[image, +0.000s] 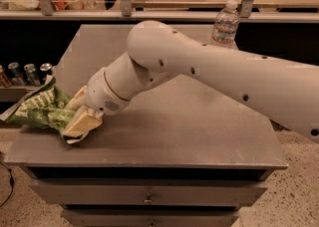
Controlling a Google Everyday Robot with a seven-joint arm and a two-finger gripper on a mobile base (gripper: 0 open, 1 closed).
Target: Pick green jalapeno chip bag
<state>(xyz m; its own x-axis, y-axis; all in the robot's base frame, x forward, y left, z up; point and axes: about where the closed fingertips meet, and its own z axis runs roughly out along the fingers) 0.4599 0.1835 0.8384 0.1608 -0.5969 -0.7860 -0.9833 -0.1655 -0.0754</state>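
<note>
Cream gripper low at table's left edge, nearly closed, still closing | against right end of green jalapeno chip bag, which overhangs that edge | likely light, soft, slippery foil, crushable contents; take the pale crimped edge

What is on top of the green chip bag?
The tool covers the right end of the green jalapeno chip bag, at the left edge of the table. The bag's part beneath the tool is hidden.
</note>
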